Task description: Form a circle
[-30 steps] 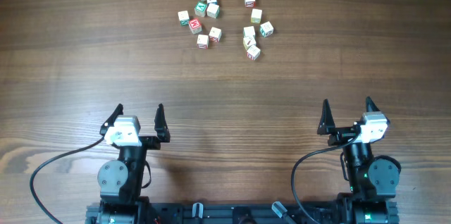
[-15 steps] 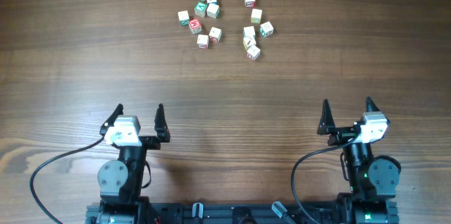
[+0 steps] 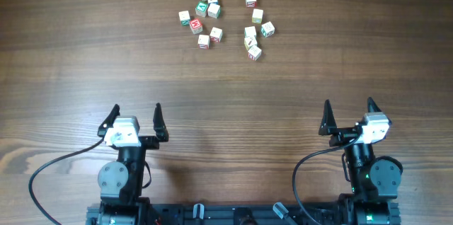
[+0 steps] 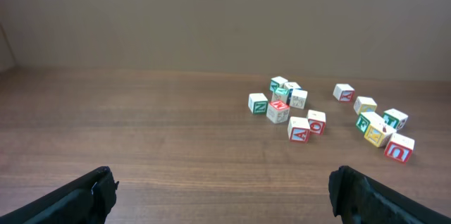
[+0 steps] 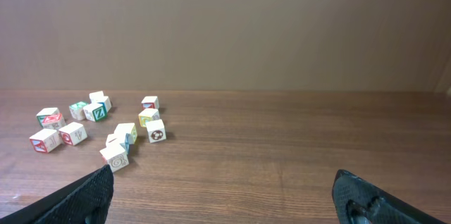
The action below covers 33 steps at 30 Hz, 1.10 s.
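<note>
Cubes (image 3: pixel 214 10): are lying on the table (image 3: pixel 85 62) towards its far side, in two loose clusters just beside each other with a bare gap between them, not yet making a ring.
Left pincer (image 3: pixel 136 110): is gaping wide, is gripping nothing, and is sitting near the front edge, well apart from the cubes.
Right pincer (image 3: pixel 348 105): is likewise gaping wide and is gripping nothing, well apart from the cubes.

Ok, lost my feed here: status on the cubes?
Left gripper open, right gripper open, both empty. Cubes in two loose clusters, no circle yet. Nothing in the way.
</note>
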### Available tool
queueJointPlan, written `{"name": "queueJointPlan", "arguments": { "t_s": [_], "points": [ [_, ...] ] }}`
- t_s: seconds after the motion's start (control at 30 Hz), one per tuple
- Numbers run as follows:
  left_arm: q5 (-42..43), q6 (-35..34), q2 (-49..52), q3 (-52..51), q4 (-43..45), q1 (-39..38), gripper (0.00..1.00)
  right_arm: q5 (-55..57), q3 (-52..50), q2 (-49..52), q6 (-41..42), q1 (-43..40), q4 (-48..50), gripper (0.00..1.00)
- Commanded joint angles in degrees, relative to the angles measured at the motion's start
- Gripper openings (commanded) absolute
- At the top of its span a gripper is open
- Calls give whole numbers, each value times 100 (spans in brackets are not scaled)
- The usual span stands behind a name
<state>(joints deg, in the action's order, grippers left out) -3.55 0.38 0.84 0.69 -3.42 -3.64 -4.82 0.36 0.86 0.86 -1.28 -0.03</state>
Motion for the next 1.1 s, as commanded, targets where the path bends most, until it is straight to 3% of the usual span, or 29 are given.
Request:
{"name": "queueJointPlan", "arguments": {
  "t_s": [0.0, 0.03, 0.07, 0.17, 0.3, 0.53, 0.8, 0.9, 1.07],
  "points": [
    [691, 66, -35, -31, 286, 39, 100, 74, -7, 15, 79, 20, 15, 100],
    [1191, -7, -35, 15, 326, 39, 100, 74, -7, 15, 76, 20, 15, 100],
    [1690, -507, -33, 149, 278, 39, 100, 74, -7, 15, 76, 20, 15, 100],
    [1926, -1207, 92, 527, 190, 39, 100, 74, -7, 15, 76, 20, 15, 100],
    [1941, -1266, 745, 1399, 238, 39, 100, 74, -7, 15, 79, 20, 15, 100],
    [1969, -1290, 2695, 2763, 1657, 39, 100, 74, -7, 15, 76, 20, 15, 100],
    [2028, -1305, 3851, 4044, 2859, 39, 100, 74, -7, 15, 74, 20, 15, 100],
    [2312, -1611, 4242, 4393, 3401, 39, 100, 74, -7, 15, 76, 20, 15, 100],
    [2680, -1792, 4841, 4778, 3410, 39, 100, 74, -7, 15, 76, 20, 15, 100]
  ]
}}
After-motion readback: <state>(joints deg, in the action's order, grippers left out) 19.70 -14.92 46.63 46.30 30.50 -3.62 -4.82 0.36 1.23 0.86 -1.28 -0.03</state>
